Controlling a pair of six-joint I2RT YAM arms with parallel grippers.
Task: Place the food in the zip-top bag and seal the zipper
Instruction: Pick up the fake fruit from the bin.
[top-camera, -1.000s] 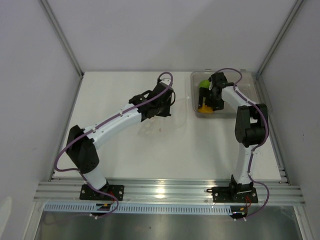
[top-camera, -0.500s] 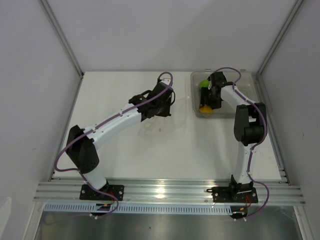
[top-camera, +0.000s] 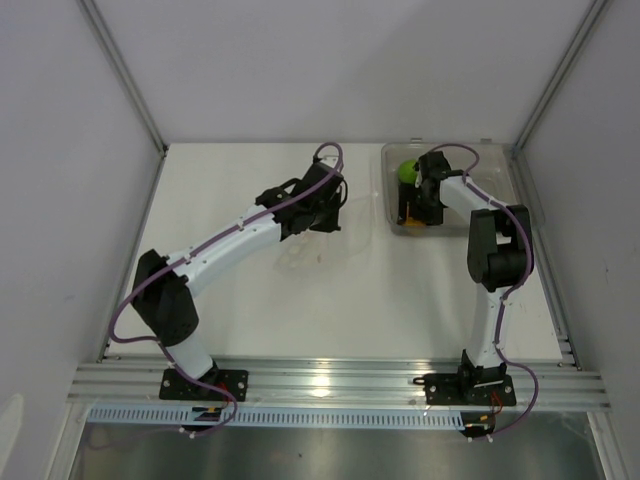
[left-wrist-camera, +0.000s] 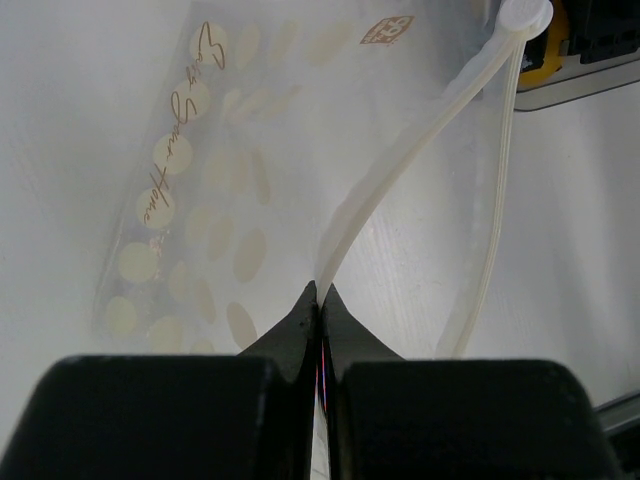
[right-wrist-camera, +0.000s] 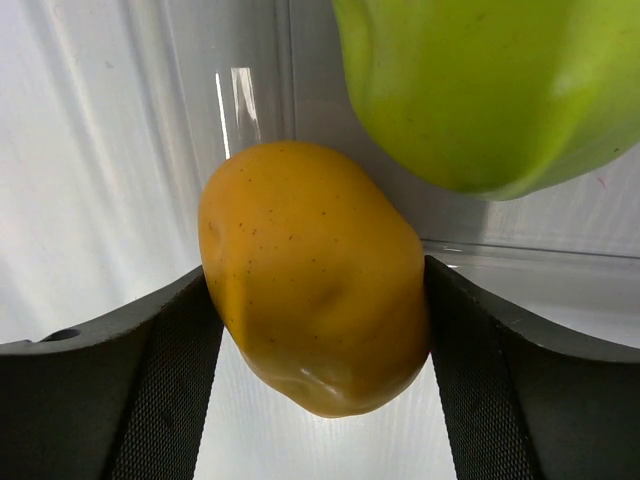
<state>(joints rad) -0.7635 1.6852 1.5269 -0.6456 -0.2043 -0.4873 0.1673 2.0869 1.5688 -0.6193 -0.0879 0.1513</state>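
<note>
The left end effector (left-wrist-camera: 320, 305) is pressed together on the zipper (left-wrist-camera: 400, 170) of the zip-top bag (left-wrist-camera: 190, 200), which spreads slack over the table (left-wrist-camera: 570, 250); that thin pinch could slip and drop the mouth. In the tray (top-camera: 495, 160), the right end effector (right-wrist-camera: 315, 300) clamps the orange piece (right-wrist-camera: 310, 260) by its rounded sides, so it may squirt free or knock the green piece (right-wrist-camera: 480, 90) just beside it.

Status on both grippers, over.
Left gripper shut on zipper, bag mouth open. Right gripper shut on orange piece in tray. Green piece crowds it.
</note>
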